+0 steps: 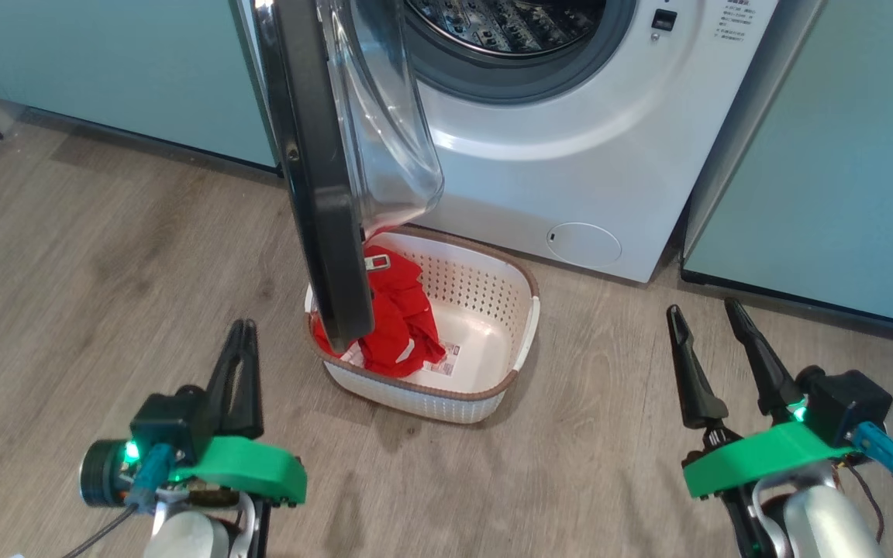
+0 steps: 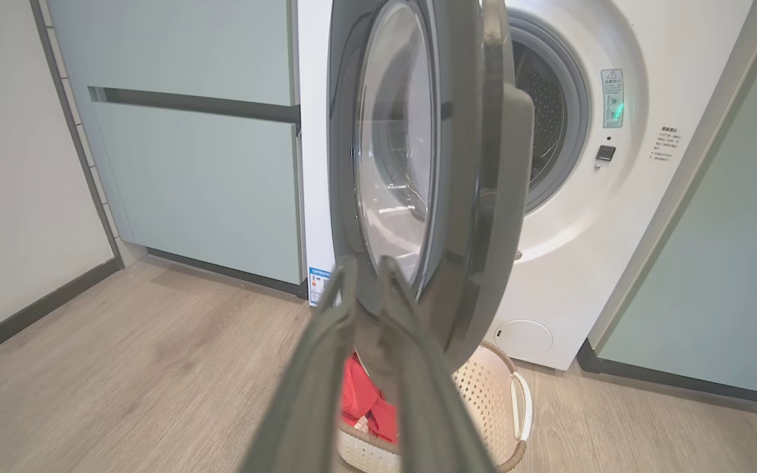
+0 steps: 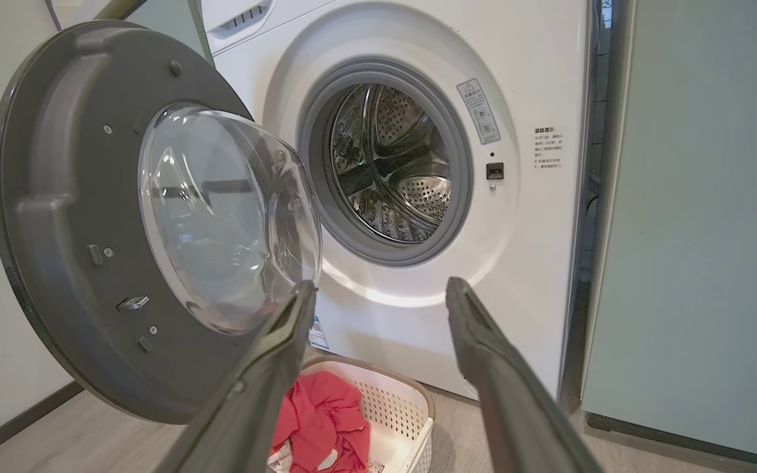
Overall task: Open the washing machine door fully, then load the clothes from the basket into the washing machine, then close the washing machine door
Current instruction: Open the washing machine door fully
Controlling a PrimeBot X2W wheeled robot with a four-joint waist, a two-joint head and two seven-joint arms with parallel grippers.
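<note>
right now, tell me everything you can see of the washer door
The door is big and round, with a wide glossy black outer rim and a dark grey plastic inner face. That face carries small screws and a metal latch. A clear bowl-shaped window bulges from the inner side. The door stands swung out from the washer, about edge-on in the head view. Its lower edge hangs over the left part of the basket, hiding some of the red clothes. Nothing is seen touching it.

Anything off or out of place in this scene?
Nothing spilled or damaged. One oddity: the washing machine door stands partly open, hanging over the basket and hiding part of the clothes in the head view. The clothes sit inside the basket.
</note>
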